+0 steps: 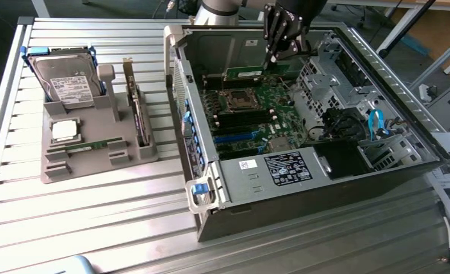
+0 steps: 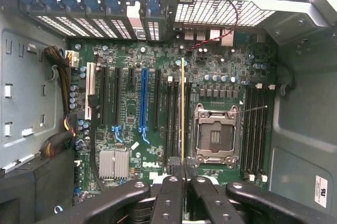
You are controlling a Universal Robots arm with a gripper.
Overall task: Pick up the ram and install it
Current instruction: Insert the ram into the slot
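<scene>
open way down to the motherboard (image 1: 256, 117); drive cage (image 1: 321, 77) crowds the pincer (image 1: 276, 55) at 3 o'clock, exterior view.

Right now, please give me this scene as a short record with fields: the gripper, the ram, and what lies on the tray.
gripper: gripper shut on the ram, up inside the open computer case
ram: held edge-on, above the memory slots beside the processor socket, not seated
tray: grey tray at the exterior view's left holds a hard drive, processor chip, second ram stick, expansion card
</scene>
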